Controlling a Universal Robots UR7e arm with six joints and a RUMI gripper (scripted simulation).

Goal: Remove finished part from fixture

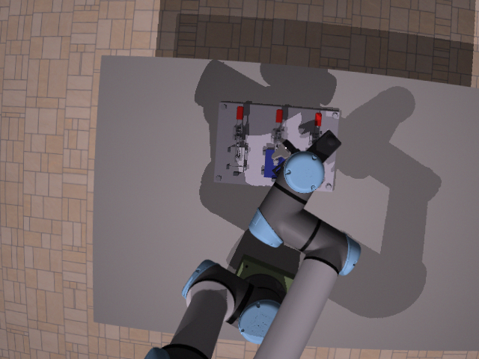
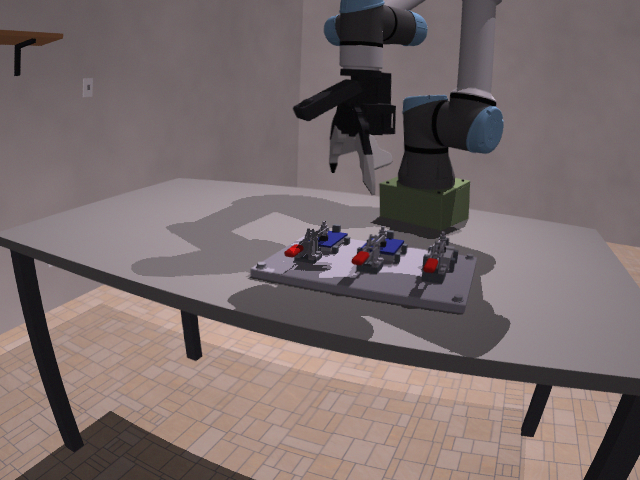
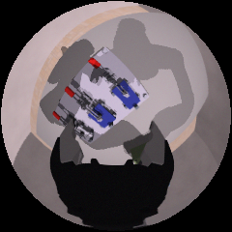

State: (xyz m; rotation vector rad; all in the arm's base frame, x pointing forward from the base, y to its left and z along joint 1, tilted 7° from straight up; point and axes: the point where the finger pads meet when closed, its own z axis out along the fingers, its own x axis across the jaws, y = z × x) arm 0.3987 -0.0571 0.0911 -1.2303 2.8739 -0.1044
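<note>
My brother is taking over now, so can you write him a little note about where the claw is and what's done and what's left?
Claw: open, holding nothing, hanging high above the fixture plate.
Blue blanks: two, one and another, each under a red-handled clamp.
Finished part: grey, in the third station at the plate's end, not yet touched.
Done: nothing taken out yet.
Left: get the grey part free, lift it out, lay it flat on the table beside the fixture. Leave both blue blanks alone.

The gripper (image 2: 353,176) hangs open and empty, well above the fixture (image 2: 361,286); two blue blanks (image 2: 332,238) sit clamped below it.
</note>
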